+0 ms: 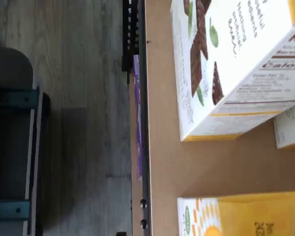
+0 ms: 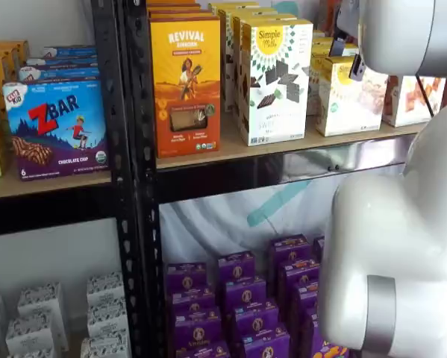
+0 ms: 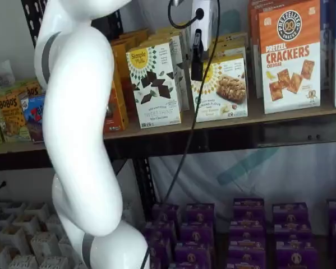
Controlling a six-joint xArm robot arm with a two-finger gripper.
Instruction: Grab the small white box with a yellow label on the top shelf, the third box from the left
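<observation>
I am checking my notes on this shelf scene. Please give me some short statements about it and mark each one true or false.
1. The small white box stands on the top shelf. True.
2. The pincer is closed on the small white box. False: it hangs in front of the box, whether touching cannot be told.
3. A taller white box stands beside the small white box. True.
4. Purple boxes stand on the top shelf. False: they are below it.
</observation>
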